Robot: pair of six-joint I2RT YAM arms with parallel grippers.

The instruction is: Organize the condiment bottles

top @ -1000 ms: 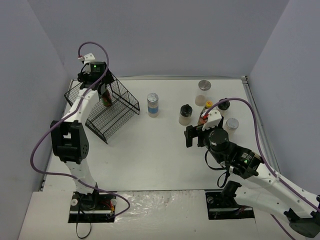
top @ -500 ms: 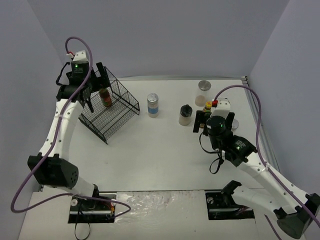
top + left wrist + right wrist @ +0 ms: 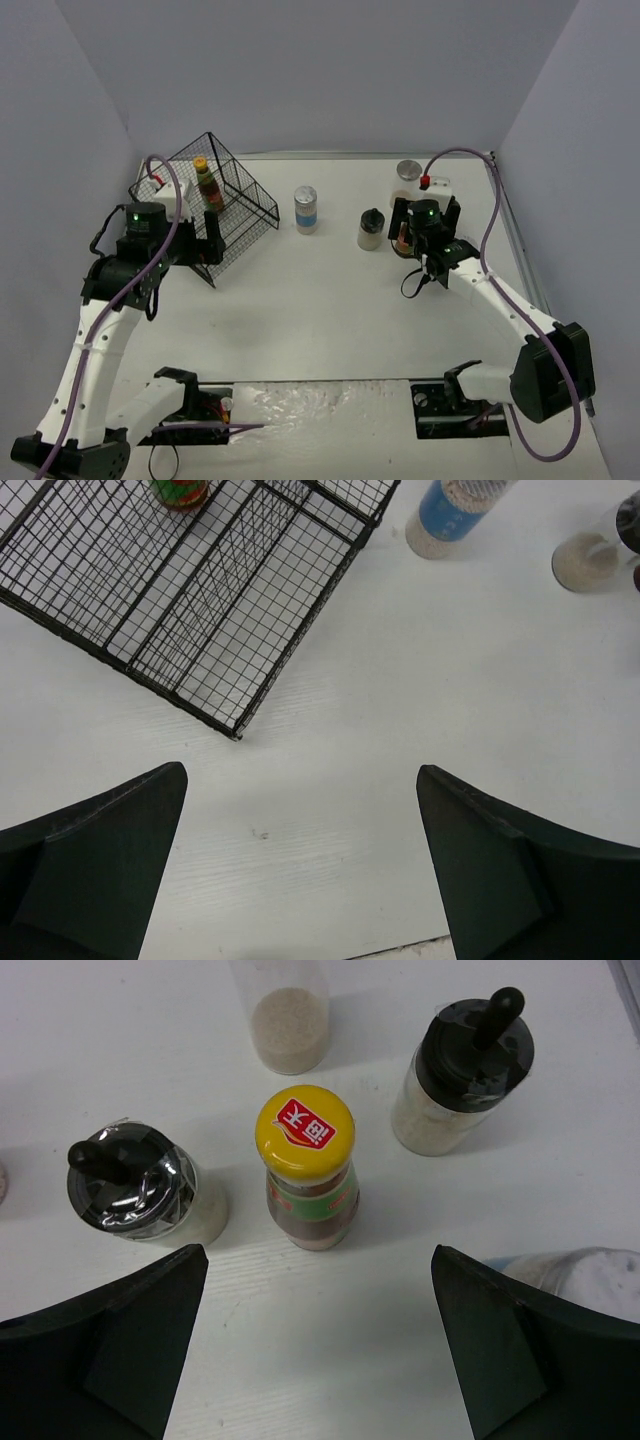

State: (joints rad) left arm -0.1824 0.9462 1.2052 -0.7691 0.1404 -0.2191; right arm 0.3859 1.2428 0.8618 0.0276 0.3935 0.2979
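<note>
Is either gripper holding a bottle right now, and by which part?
Nothing is held. The left gripper is open and empty near the basket. The right gripper is open above the yellow-capped sauce bottle, not touching it.

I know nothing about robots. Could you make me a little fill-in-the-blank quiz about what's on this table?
The sauce bottle facing the open right gripper has a ____ cap.
The wire basket holds just ____ red bottle.
The shakers flanking the sauce bottle have ____ caps.
Missing words: yellow; one; black.
</note>
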